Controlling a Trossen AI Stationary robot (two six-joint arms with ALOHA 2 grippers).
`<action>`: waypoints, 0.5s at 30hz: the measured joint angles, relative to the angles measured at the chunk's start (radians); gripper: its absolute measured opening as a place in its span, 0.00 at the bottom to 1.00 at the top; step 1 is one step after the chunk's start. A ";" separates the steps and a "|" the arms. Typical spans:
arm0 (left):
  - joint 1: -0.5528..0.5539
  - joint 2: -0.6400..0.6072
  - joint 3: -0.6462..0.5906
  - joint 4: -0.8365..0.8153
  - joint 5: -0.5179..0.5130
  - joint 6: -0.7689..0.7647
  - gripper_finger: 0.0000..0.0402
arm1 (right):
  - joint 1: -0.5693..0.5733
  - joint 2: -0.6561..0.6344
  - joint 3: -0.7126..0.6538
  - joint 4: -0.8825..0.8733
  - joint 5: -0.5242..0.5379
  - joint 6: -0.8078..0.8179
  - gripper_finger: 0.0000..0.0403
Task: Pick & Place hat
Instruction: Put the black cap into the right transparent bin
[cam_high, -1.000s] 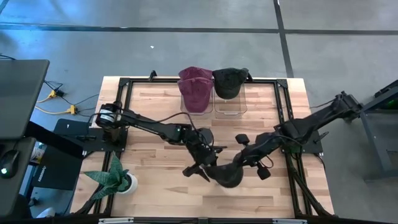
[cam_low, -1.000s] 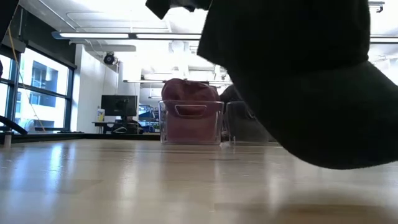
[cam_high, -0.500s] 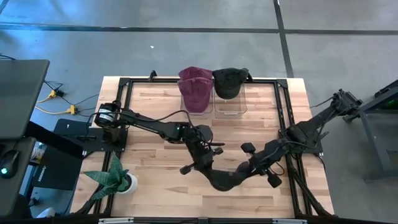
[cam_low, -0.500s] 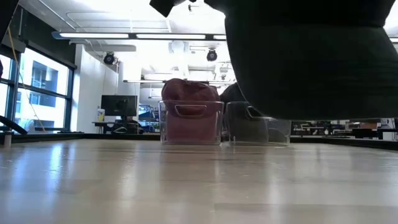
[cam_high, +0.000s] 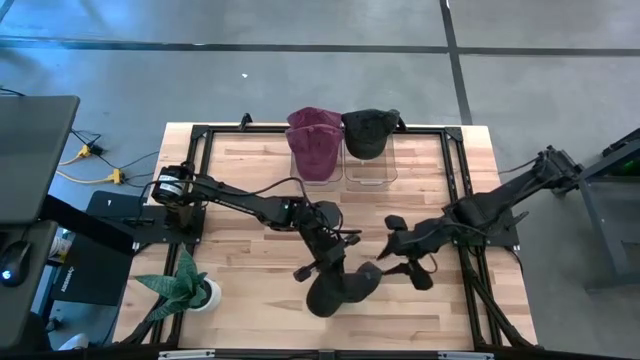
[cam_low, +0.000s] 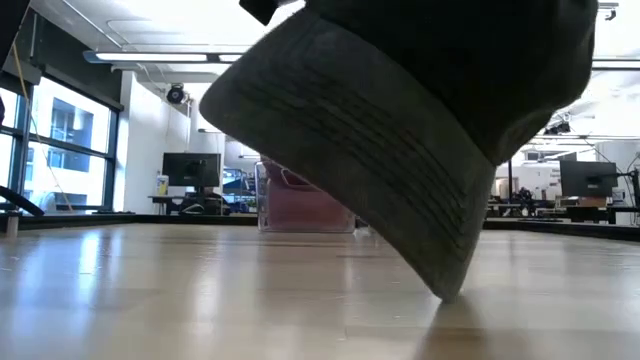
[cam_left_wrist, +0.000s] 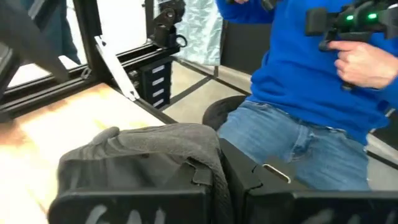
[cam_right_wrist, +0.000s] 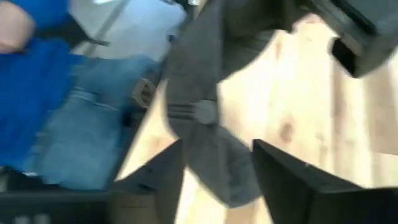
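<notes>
The dark hat (cam_high: 338, 288) hangs above the front middle of the table (cam_high: 250, 180), at 6 o'clock from the two bins. The left gripper (cam_high: 322, 262) clamps its crown; the right gripper (cam_high: 385, 262), at its 3 o'clock, is opening its fingers

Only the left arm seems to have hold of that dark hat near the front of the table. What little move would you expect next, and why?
Probably the right gripper moves in to grasp the hat. The dark hat hangs from the left pincer, beside the opening right pincer, and its brim tip looks to be touching the table in the low view. The clear bins stand at the far edge, so a second hold first should help it travel steadily.
</notes>
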 joint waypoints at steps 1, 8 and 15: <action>0.000 0.000 0.000 0.000 -0.007 0.000 0.01 | -0.007 0.008 -0.001 -0.008 0.019 -0.012 0.44; 0.000 0.000 0.000 -0.015 -0.017 0.000 0.01 | -0.033 0.071 -0.001 0.009 0.041 -0.091 0.73; 0.000 0.000 0.000 -0.030 -0.024 0.000 0.01 | -0.032 0.170 -0.002 0.130 -0.003 -0.102 0.77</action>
